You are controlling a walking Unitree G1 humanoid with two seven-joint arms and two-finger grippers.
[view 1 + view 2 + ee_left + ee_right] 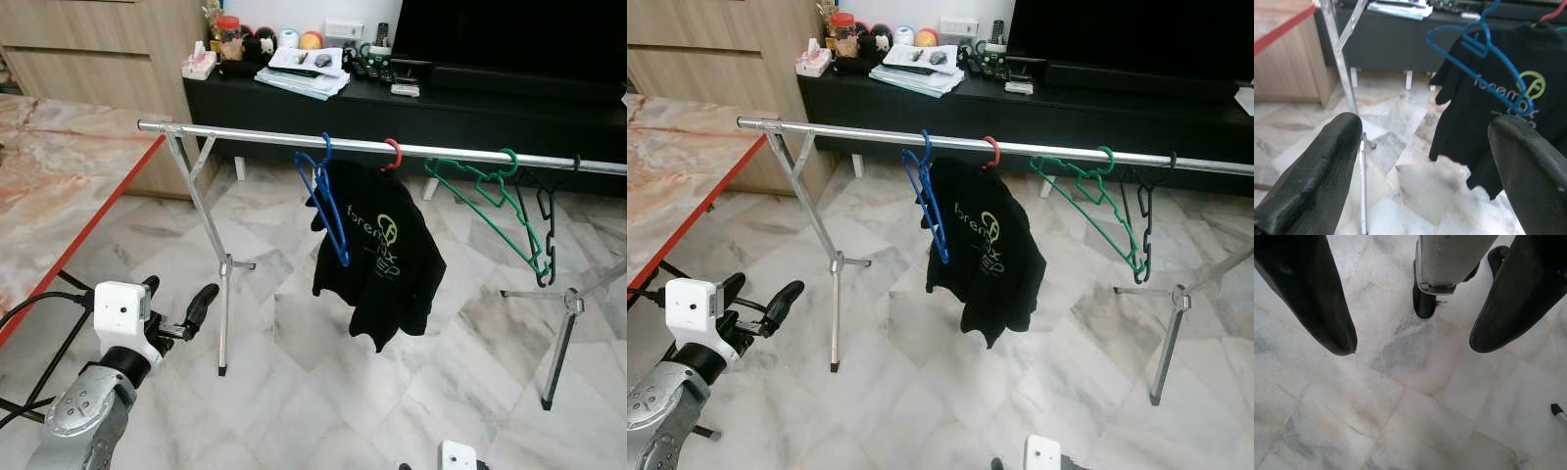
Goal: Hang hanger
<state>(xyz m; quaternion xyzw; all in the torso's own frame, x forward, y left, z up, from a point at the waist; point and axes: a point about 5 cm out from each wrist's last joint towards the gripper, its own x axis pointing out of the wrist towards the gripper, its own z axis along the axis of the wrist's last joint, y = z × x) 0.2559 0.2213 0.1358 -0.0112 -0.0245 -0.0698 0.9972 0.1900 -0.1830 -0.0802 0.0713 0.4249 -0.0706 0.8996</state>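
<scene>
I see the clothes rail (255,137) spanning the room. On it hang the blue hanger, then a black T-shirt (377,250), a green hanger (495,211) and a black hanger. My left gripper (176,305) sits below the rail, fingers spread and empty; my right gripper (1413,340) hangs open over the floor.

Black TV cabinet (470,103); papers (306,70) on top.

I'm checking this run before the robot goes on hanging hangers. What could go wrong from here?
1. The left gripper is open, holds nothing and sits well below the rail; a blind reach could knock the rack's leg.
2. The blue hanger hangs askew against the black shirt; a nudge might snag the shirt or slip it off the rail.
</scene>
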